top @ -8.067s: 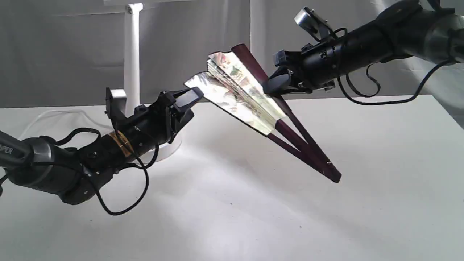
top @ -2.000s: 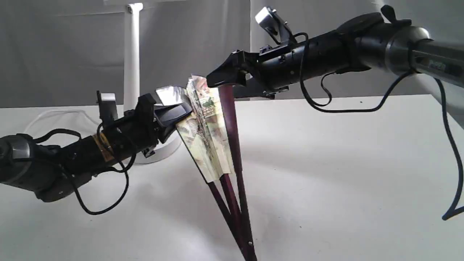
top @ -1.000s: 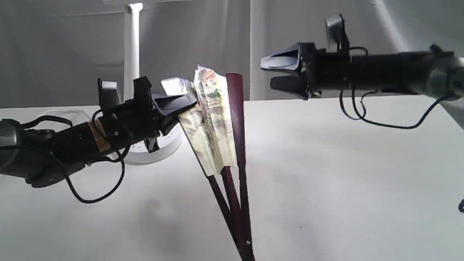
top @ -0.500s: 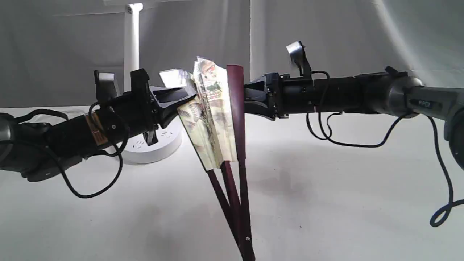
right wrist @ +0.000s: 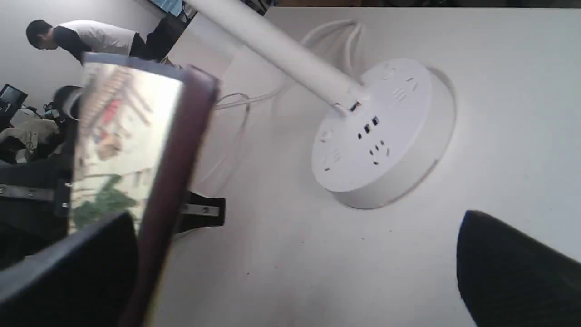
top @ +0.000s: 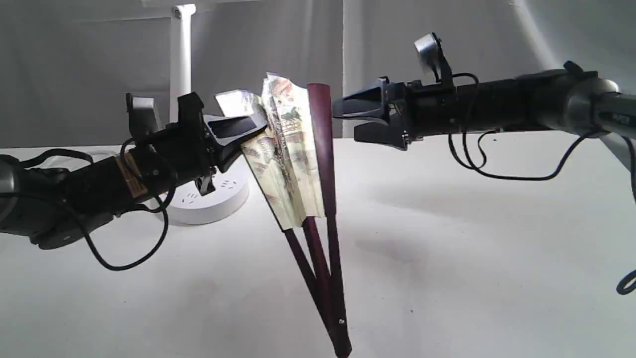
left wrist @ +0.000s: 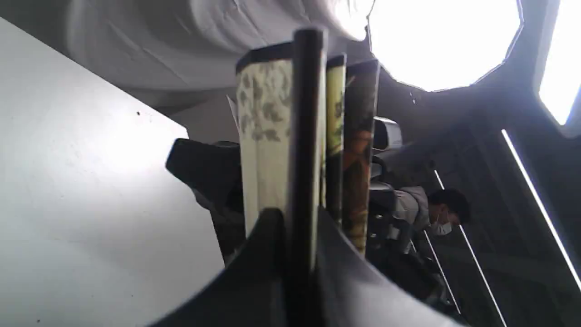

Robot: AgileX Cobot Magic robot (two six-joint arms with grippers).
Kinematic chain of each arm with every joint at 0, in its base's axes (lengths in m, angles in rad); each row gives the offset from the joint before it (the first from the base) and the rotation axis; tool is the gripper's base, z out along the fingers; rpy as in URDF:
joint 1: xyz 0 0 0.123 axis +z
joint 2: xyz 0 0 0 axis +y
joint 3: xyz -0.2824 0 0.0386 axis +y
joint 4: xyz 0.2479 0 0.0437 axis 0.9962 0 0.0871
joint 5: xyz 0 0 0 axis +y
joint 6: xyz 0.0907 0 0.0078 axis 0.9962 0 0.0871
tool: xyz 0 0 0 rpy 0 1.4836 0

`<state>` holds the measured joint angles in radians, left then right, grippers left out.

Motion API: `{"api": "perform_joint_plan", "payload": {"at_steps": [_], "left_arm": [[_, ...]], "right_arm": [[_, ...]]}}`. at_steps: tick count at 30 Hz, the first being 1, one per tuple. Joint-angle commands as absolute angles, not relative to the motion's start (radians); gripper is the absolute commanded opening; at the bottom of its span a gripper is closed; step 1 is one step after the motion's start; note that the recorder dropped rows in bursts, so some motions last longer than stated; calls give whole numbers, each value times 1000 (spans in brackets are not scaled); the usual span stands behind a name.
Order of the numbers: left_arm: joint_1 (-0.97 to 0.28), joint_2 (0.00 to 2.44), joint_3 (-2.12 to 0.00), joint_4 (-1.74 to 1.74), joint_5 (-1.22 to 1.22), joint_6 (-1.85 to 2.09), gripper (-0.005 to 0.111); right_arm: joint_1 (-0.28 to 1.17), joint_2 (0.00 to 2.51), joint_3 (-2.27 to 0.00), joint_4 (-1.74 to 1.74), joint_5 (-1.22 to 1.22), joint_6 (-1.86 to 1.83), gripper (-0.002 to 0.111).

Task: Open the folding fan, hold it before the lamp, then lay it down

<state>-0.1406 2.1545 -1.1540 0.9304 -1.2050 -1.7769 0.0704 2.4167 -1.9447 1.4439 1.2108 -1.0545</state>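
The folding fan (top: 290,154) stands nearly upright and partly spread, its pivot low near the table (top: 472,238). My left gripper (top: 254,133) is shut on its left outer rib, seen as a dark stick (left wrist: 305,136) pinched at my left gripper (left wrist: 302,220). The maroon right guard rib (top: 320,134) is free. Just to its right my right gripper (top: 346,117) hangs open, not touching it. In the right wrist view that rib (right wrist: 170,181) sits beside one finger (right wrist: 77,272) of the wide-open right gripper (right wrist: 295,218). The white lamp post (top: 181,64) and its round base (top: 218,196) stand behind the fan.
The lamp base (right wrist: 381,131) with socket holes and its white cord (right wrist: 236,97) lie on the table behind the fan. A grey curtain (top: 497,49) hangs at the back. People (right wrist: 81,38) sit beyond the table.
The right gripper, which let go of the guard rib and came back against it half a second ago, has risen slightly and drawn a little right. The left gripper still holds the fan.
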Motion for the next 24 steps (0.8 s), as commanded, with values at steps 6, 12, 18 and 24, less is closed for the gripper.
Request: {"api": "perform_joint_plan", "payload": {"at_steps": [6,12,18,24], "left_arm": [[-138,2141,-1157,893,-1221,-1756,0],[-138,2141,-1157,893,-1221,-1746,0],[-138,2141,-1157,919,-1221,-1746,0],[-138,2141,-1157,923,-1221,-1748,0]], "right_arm": [[71,2345,-1944,1372,1221,-964,94],[150,2345,-1944,1398,1221,-983,94],[192,2345,-1944,1506,1221,-1021,93],[210,2345,-1944,1510,1221,-1024,84]]}}
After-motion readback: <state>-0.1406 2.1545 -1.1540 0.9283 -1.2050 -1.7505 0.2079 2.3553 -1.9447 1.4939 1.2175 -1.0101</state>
